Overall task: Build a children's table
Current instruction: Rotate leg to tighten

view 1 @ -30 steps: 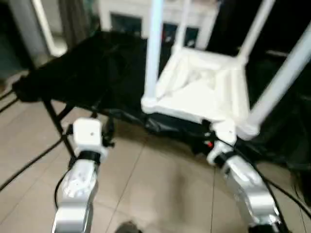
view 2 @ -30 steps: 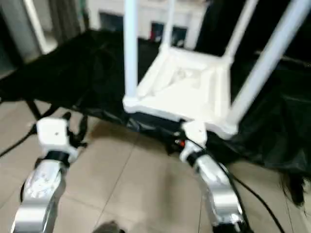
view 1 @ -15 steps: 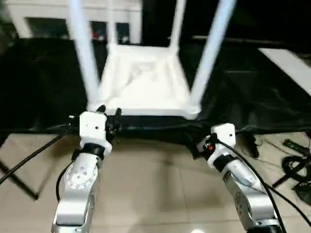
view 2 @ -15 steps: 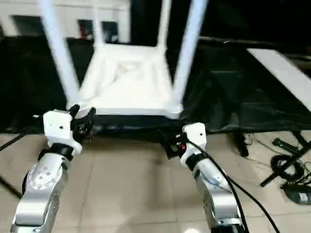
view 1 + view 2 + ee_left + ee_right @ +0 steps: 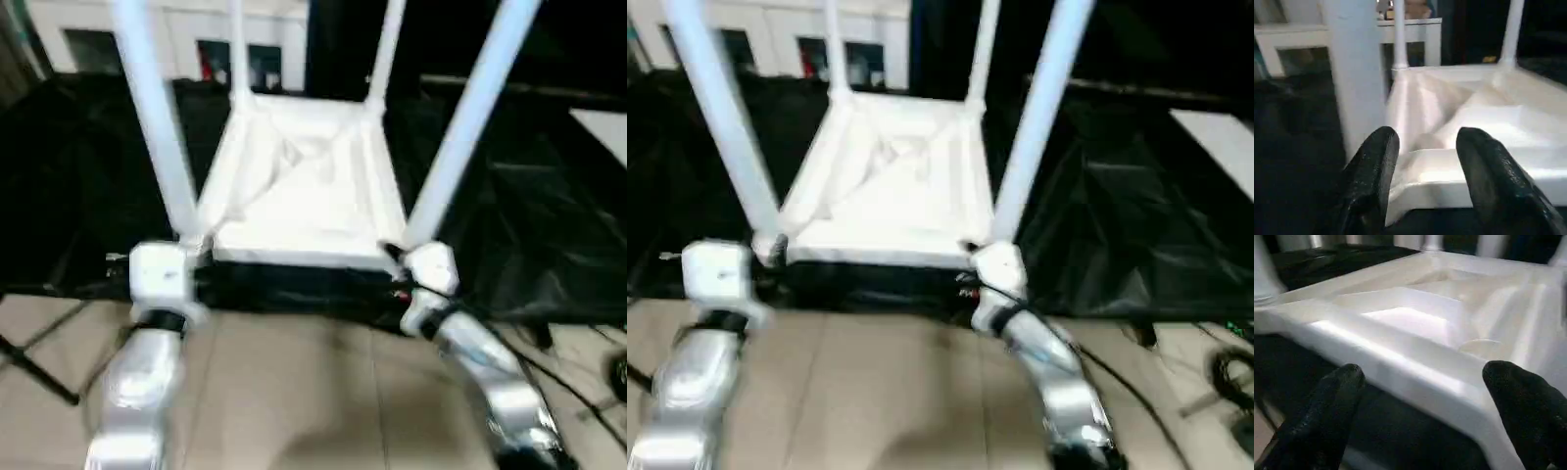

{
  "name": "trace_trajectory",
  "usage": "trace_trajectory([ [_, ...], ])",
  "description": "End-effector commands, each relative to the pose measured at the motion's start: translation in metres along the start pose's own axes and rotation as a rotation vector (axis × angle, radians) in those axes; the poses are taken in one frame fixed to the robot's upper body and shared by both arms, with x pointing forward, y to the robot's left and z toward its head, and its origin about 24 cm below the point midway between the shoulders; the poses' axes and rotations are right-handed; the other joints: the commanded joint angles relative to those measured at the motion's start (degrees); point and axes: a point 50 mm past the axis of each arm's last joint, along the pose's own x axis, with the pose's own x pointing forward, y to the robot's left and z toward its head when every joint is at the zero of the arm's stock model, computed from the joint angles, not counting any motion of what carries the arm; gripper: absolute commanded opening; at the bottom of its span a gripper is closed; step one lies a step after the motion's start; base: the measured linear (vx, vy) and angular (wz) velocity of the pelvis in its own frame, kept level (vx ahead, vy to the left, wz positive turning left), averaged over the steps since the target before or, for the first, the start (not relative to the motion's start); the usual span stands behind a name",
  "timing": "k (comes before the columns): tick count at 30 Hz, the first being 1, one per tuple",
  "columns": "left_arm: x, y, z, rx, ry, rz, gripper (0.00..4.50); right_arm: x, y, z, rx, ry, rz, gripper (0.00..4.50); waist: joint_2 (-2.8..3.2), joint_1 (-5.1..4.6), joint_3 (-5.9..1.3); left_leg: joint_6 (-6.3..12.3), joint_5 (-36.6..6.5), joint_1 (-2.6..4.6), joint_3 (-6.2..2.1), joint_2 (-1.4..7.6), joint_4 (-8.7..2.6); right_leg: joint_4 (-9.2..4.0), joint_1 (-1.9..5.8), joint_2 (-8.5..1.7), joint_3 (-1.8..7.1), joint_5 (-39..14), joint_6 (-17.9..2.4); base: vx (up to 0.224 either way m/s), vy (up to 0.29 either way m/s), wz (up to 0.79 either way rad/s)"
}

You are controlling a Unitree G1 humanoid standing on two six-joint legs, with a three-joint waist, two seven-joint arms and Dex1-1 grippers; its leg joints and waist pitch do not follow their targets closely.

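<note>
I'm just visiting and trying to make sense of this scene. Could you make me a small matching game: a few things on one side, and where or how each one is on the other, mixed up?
Things:
1. table top
2. four legs
3. left hand
4. right hand

Places or states:
A. open wide, at the near right corner of the top
B. lying upside down on the black cloth, ribbed underside up
C. standing up from the corner sockets
D. partly open, at the near left corner by a leg

Pairs: 1-B, 2-C, 3-D, 4-A
</note>
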Motion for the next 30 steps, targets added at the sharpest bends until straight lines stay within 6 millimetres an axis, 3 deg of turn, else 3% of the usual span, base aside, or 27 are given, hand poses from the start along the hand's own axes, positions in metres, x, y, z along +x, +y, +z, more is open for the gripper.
trace_trajectory([
  [1, -0.003, 0.011, 0.004, -0.027, -0.017, 0.031, 2.52, 0.005, 0.004, 0.008, 0.014, -0.043, 0.003, 4.41, -0.68, 1.81, -2.43, -4.81, 11.9, -5.81, -0.53, 3.40, -2.13, -4.51, 8.21, -9.12, 5.42, 32.6, -16.5, 0.216, 0.002, 0.00],
  [2, -0.007, 0.012, 0.004, -0.061, -0.034, 0.035, 2.63, 0.002, 0.006, 0.007, 0.010, -0.048, 0.020, 4.46, 0.82, 2.33, -2.55, -5.31, 20.4, -5.24, -0.82, 5.39, -6.80, -2.73, 6.27, -6.66, 1.95, 42.4, -17.1, 0.135, -0.004, -0.07],
  [3, -0.014, 0.015, 0.002, -0.083, -0.051, 0.041, 2.69, -0.003, 0.010, 0.006, 0.014, -0.057, 0.065, 4.50, 4.06, 2.25, -2.97, -3.67, 29.5, -3.32, -0.99, 7.34, -10.65, -1.49, 4.36, -2.76, -1.49, 39.4, -12.6, 0.000, 0.000, 0.00],
  [4, -0.015, 0.015, 0.002, -0.084, -0.052, 0.042, 2.73, -0.004, 0.011, 0.006, 0.015, -0.058, 0.068, 4.50, 4.93, 1.69, -3.74, -1.67, 39.7, -1.74, -2.96, 9.21, -8.40, 1.95, 2.13, 0.25, -2.18, 35.3, -9.9, 0.000, 0.000, 0.00],
  [5, -0.019, 0.016, 0.001, -0.094, -0.063, 0.046, 2.73, -0.007, 0.014, 0.005, 0.022, -0.063, 0.097, 4.50, 5.02, 1.16, -4.16, 0.61, 64.9, 2.65, -5.91, 12.38, -7.48, 1.48, -2.00, -0.67, 0.04, 18.4, -3.7, 0.066, 0.034, -0.04],
  [6, -0.028, 0.017, -0.001, -0.090, -0.064, 0.045, 3.00, -0.011, 0.015, 0.005, 0.034, -0.068, 0.099, 4.50, 5.00, 1.47, -4.21, 0.24, 69.2, 2.80, -5.85, 12.34, -7.43, 0.44, -2.17, -1.62, 0.65, 15.6, -1.5, 0.078, 0.078, 0.02],
  [7, -0.038, 0.018, -0.003, -0.085, -0.051, 0.043, 3.00, -0.015, 0.014, 0.005, 0.031, -0.082, 0.101, 4.50, 4.39, 1.71, -3.67, -1.56, 66.1, 1.88, -4.19, 10.06, -7.69, -1.73, -1.93, -1.79, 1.34, 15.7, 0.1, 0.078, 0.078, 0.02],
  [8, -0.038, 0.018, -0.003, -0.085, -0.051, 0.043, 3.09, -0.015, 0.014, 0.005, 0.031, -0.082, 0.101, 4.50, 3.26, 1.68, -3.01, -3.79, 49.6, -0.38, -1.59, 7.16, -8.25, -3.94, 0.01, -1.73, 1.36, 17.0, -0.6, 0.005, 0.075, 0.03],
  [9, -0.041, 0.016, -0.002, -0.092, -0.050, 0.030, 3.18, -0.016, 0.012, 0.006, 0.024, -0.091, 0.100, 4.50, 2.21, 1.95, -2.45, -5.69, 28.4, -2.31, -0.11, 6.23, -9.53, -4.74, 1.71, -2.97, 1.67, 13.7, -1.6, -0.067, 0.015, 0.00],
  [10, -0.039, 0.016, -0.002, -0.100, -0.045, 0.021, 3.18, -0.016, 0.012, 0.007, 0.021, -0.096, 0.096, 4.50, 2.39, 2.40, -2.13, -6.48, 17.8, -2.38, 0.18, 6.74, -10.28, -5.16, 1.74, -3.72, 2.10, 10.0, -2.1, -0.067, 0.015, 0.00],
  [11, -0.036, 0.014, 0.000, -0.112, -0.046, 0.002, 3.30, -0.015, 0.011, 0.007, 0.022, -0.100, 0.091, 4.50, 2.34, 2.62, -1.67, -7.17, 1.7, -1.94, 0.46, 7.70, -11.85, -5.82, 1.52, -4.29, 2.46, 1.5, -4.0, -0.105, -0.036, 0.04],
  [12, -0.033, 0.013, 0.000, -0.116, -0.040, -0.012, 3.43, -0.015, 0.011, 0.008, 0.024, -0.103, 0.090, 4.50, 2.32, 2.47, -1.35, -7.23, -3.3, -1.91, 0.57, 7.93, -12.50, -6.05, 1.41, -4.20, 2.52, -2.7, -5.0, -0.113, -0.058, 0.05],
  [13, -0.024, 0.010, 0.000, -0.102, -0.012, -0.060, 3.55, -0.014, 0.010, 0.010, 0.031, -0.115, 0.089, 4.50, 2.69, 2.43, -0.82, -7.73, -11.9, -1.40, 0.98, 8.67, -13.46, -6.75, 0.53, -4.18, 2.51, -11.7, -6.4, -0.113, -0.058, 0.05],
  [14, -0.019, 0.010, 0.000, -0.084, 0.002, -0.079, 3.55, -0.013, 0.010, 0.011, 0.035, -0.121, 0.091, 4.50, 2.60, 2.24, -0.22, -8.89, -18.6, -0.92, 1.28, 8.84, -13.94, -7.53, -0.42, -4.11, 2.63, -21.4, -6.3, -0.127, -0.060, 0.03],
  [15, -0.012, 0.011, -0.002, -0.097, 0.031, -0.087, 3.62, -0.013, 0.011, 0.012, 0.046, -0.130, 0.109, 4.50, 2.46, 2.19, -0.20, -9.88, -21.5, -0.48, 1.49, 8.88, -13.94, -7.97, -0.92, -4.30, 2.62, -27.3, -5.4, -0.118, -0.048, -0.01],
  [16, -0.006, 0.012, -0.004, -0.110, 0.046, -0.088, 3.75, -0.012, 0.013, 0.013, 0.055, -0.137, 0.124, 4.50, 2.30, 2.16, -0.33, -10.36, -20.9, -0.80, 1.51, 8.91, -14.17, -8.14, -0.66, -4.36, 2.57, -28.5, -4.7, -0.118, -0.048, -0.01],
  [17, 0.002, 0.015, -0.002, -0.104, 0.030, -0.084, 3.89, -0.012, 0.014, 0.015, 0.067, -0.144, 0.138, 4.50, 1.75, 2.14, -0.41, -10.15, -19.7, -1.04, 1.63, 8.83, -14.30, -8.22, -0.44, -4.25, 2.49, -28.1, -4.3, -0.087, -0.027, -0.07],
  [18, 0.010, 0.017, -0.002, -0.089, 0.031, -0.075, 3.98, -0.012, 0.015, 0.016, 0.074, -0.149, 0.154, 4.50, 1.88, 2.26, -0.61, -10.08, -18.2, -1.08, 1.68, 8.87, -14.38, -8.09, -0.39, -4.24, 2.53, -26.8, -4.1, -0.072, -0.022, -0.05],
  [19, 0.014, 0.018, -0.002, -0.079, 0.030, -0.070, 4.01, -0.012, 0.015, 0.016, 0.077, -0.151, 0.159, 4.50, 1.98, 2.39, -1.04, -9.28, -13.9, -1.30, 1.90, 8.97, -14.45, -7.62, -0.19, -4.13, 2.57, -20.5, -4.6, -0.072, -0.022, -0.05],
  [21, 0.022, 0.021, 0.000, -0.062, 0.022, -0.058, 4.18, -0.012, 0.016, 0.016, 0.080, -0.151, 0.173, 4.50, 1.98, 2.24, -1.16, -8.51, -10.4, -2.16, 2.05, 8.98, -14.57, -7.16, 0.30, -3.97, 2.30, -15.9, -4.9, 0.000, 0.000, 0.00],
  [24, 0.031, 0.025, 0.000, -0.045, 0.044, -0.026, 4.49, -0.013, 0.016, 0.016, 0.074, -0.149, 0.181, 4.50, 2.00, 1.98, -1.47, -8.69, -11.7, -1.77, 2.26, 9.02, -14.24, -7.16, -0.41, -3.83, 2.22, -16.5, -5.6, 0.000, 0.000, 0.00],
  [25, 0.045, 0.031, 0.002, -0.075, 0.063, 0.026, 4.49, -0.013, 0.016, 0.016, 0.075, -0.150, 0.194, 4.50, 2.69, 1.67, -1.48, -8.83, -11.5, -2.07, 2.28, 9.05, -14.24, -6.89, -0.47, -3.69, 2.19, -14.5, -6.5, 0.000, 0.000, 0.00],
  [26, 0.045, 0.031, 0.002, -0.075, 0.063, 0.026, 4.49, -0.013, 0.016, 0.016, 0.075, -0.150, 0.194, 4.50, 2.27, 1.56, -1.61, -8.71, -11.4, -1.90, 2.47, 8.86, -14.03, -7.01, -0.58, -3.52, 2.18, -14.1, -6.5, 0.000, 0.000, 0.00],
  [27, 0.052, 0.034, 0.003, -0.108, 0.076, 0.044, 4.49, -0.013, 0.018, 0.017, 0.079, -0.154, 0.206, 4.50, 2.54, 1.75, -1.91, -8.25, -9.5, -1.78, 2.45, 8.91, -13.80, -6.71, -0.57, -3.60, 2.24, -11.1, -7.3, 0.000, 0.000, 0.00],
  [29, 0.054, 0.035, 0.002, -0.109, 0.088, 0.046, 4.49, -0.013, 0.018, 0.017, 0.076, -0.157, 0.210, 4.50, 2.38, 1.81, -2.31, -7.32, -4.4, -2.51, 2.45, 9.06, -13.68, -5.99, 0.10, -3.63, 1.95, -4.0, -8.3, 0.000, 0.000, 0.00],
  [30, 0.054, 0.035, 0.002, -0.109, 0.088, 0.046, 4.49, -0.013, 0.018, 0.017, 0.076, -0.157, 0.210, 4.50, 2.47, 1.82, -2.30, -6.96, -3.7, -2.54, 2.56, 9.09, -13.62, -5.87, -0.07, -3.52, 1.89, -2.2, -8.6, 0.000, 0.000, 0.00],
])
